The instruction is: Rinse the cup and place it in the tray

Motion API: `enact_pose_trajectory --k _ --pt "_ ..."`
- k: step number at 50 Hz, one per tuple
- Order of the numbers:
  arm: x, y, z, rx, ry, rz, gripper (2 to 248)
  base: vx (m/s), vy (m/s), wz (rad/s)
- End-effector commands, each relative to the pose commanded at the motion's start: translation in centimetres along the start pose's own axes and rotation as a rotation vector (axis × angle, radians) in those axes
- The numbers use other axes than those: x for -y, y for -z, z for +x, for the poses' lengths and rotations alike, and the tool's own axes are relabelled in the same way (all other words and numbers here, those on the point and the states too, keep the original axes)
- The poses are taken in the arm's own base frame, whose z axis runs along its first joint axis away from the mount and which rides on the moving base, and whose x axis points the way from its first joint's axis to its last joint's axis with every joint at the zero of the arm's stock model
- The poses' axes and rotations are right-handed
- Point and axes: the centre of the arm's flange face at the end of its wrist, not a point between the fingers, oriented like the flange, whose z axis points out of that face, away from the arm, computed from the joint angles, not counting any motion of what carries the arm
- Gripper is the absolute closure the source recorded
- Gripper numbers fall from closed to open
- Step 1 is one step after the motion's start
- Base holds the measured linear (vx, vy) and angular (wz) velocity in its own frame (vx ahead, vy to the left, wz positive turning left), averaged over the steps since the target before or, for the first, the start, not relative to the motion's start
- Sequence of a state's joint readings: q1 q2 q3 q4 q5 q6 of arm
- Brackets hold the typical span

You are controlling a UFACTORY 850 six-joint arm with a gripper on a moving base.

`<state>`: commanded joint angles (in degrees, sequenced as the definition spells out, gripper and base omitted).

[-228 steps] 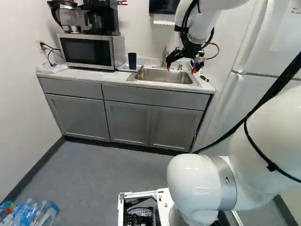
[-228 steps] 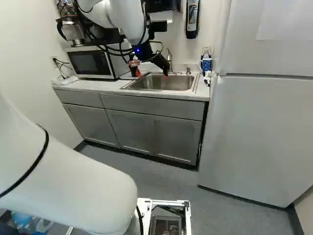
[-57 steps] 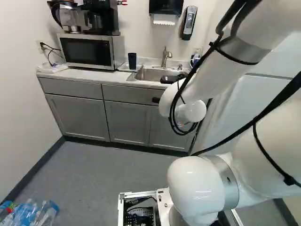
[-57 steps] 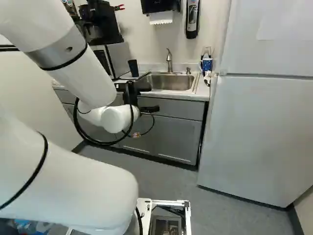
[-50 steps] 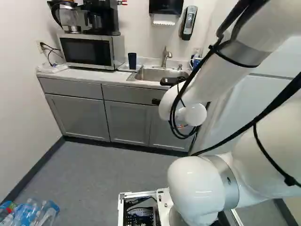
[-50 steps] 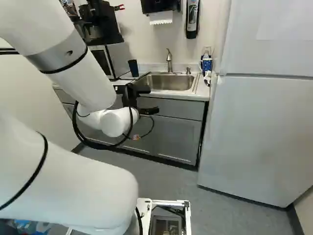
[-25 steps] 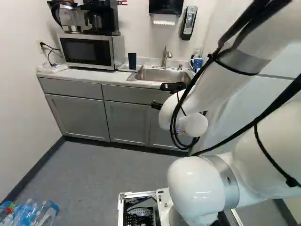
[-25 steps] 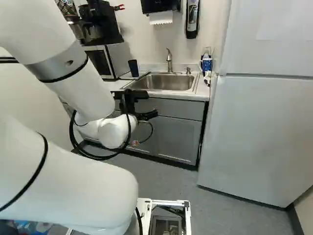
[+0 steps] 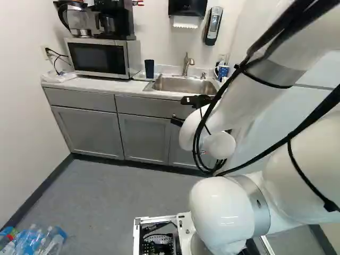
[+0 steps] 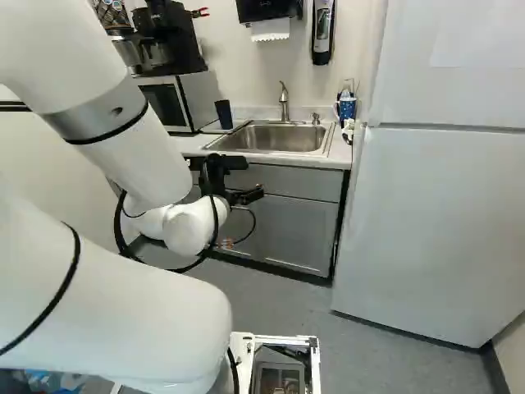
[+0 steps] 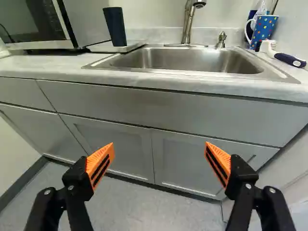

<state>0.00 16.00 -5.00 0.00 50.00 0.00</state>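
Observation:
My gripper (image 10: 220,174) is in front of the sink cabinet, below counter height, its fingertips not clearly visible there. In the wrist view the gripper (image 11: 160,144) stands wide open, with only cabinet doors and floor beyond the gap. A dark blue cup (image 11: 114,26) stands upright on a low white tray (image 11: 130,46), left of the sink in the left base view (image 9: 149,69). On the sink's other side a blue mug with coloured dots (image 11: 263,32) stands on the counter. The steel sink (image 11: 187,58) and its faucet (image 11: 188,21) lie ahead, beyond the gripper.
The microwave (image 9: 99,57) with a coffee maker on top stands beside the tray. A brush (image 11: 288,59) lies near the mug. The counter's front edge (image 11: 159,85) crosses ahead of the gripper. The refrigerator (image 10: 435,205) stands beside the cabinet. Bottles (image 9: 40,241) are on the floor.
From over the sink, my arm has drawn back and down to the cabinet front; over the last second the gripper has sunk slightly. The base and the dark cup have stayed put.

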Motion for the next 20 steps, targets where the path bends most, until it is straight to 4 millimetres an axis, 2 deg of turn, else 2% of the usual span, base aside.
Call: enact_pose_trajectory --k 20 --pt "0.00 0.00 0.00 0.000 0.000 0.000 3 0.000 0.000 0.000"
